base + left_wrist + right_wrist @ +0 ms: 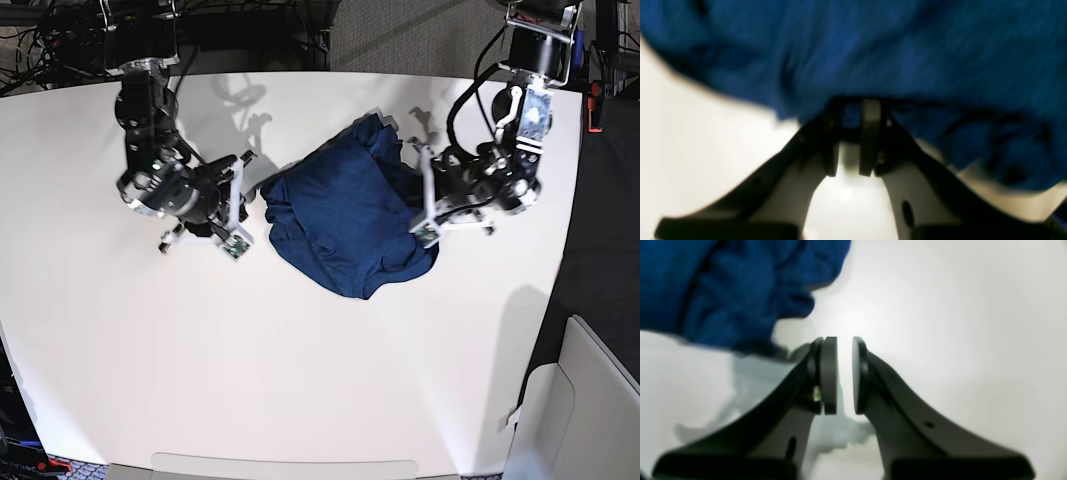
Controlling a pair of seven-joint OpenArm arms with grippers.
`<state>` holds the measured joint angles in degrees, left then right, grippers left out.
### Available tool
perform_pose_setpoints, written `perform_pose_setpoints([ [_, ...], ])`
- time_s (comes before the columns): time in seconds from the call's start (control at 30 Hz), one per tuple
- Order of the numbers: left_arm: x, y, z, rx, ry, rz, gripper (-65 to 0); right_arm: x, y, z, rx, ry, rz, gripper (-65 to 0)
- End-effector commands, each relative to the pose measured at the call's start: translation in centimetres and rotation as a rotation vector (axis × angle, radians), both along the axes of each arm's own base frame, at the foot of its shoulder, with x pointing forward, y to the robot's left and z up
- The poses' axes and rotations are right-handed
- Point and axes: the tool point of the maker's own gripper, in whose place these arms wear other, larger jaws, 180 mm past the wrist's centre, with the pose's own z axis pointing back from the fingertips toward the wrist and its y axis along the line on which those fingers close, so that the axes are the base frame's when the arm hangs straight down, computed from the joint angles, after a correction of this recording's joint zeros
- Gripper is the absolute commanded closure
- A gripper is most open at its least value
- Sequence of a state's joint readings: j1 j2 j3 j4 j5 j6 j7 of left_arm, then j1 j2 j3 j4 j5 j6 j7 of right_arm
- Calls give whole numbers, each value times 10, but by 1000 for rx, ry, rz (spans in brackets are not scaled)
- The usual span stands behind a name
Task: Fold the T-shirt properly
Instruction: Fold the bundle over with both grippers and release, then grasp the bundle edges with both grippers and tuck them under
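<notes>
Left gripper (851, 116): jaws nearly together with a thin gap, not holding the T-shirt (873, 50) — blue cloth shows just beyond the pads in the left wrist view. In the base view this gripper (428, 215) sits at the shirt's edge on that view's right.

Right gripper (844, 373): pads nearly together with a thin gap, nothing in it; bare table (957, 323) shows through. In the base view it (238, 205) hangs just beside the shirt's other edge, apart from the cloth.

T-shirt (345, 215): crumpled heap at mid-table, bunched, not spread; sleeves and neck cannot be picked out.

Risks, as judged:
- A left pinch may catch several layers — a lift would then drag the whole heap rather than open it.
- If only one side is held, a pull would slide the heap across the smooth table (300, 380) instead of flattening it.
- The right gripper's narrow gap would likely push cloth away unless widened before closing in.

Surroundings: cables (60, 40) along the far edge, well apart from the shirt. Nothing else on the table blocks either arm; the shirt's own bunching is the obstacle.
</notes>
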<state>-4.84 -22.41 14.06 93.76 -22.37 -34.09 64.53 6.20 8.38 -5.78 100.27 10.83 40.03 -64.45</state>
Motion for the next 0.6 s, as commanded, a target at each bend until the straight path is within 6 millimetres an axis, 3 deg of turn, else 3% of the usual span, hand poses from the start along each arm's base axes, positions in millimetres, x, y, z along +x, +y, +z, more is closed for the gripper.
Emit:
perform_pose_setpoints([
  [0.0, 17, 7, 25, -7, -91, 17, -95, 8, 2, 18, 61, -50, -8, -61],
  [0.17, 19, 16, 65, -16, -220, 49, -95, 7, 29, 37, 287, -49, -18, -61],
  [0.27, 6, 24, 74, 6, -228, 78, -95, 17, 46, 51, 352, -77, -16, -61],
  [0.43, -13, -1, 69, -50, -176, 118, -95, 49, 69, 68, 482, -132, -17, -61],
  [0.57, -21, -28, 63, -127, -142, 129, -95, 71, 90, 68, 558, -126, -26, -61],
])
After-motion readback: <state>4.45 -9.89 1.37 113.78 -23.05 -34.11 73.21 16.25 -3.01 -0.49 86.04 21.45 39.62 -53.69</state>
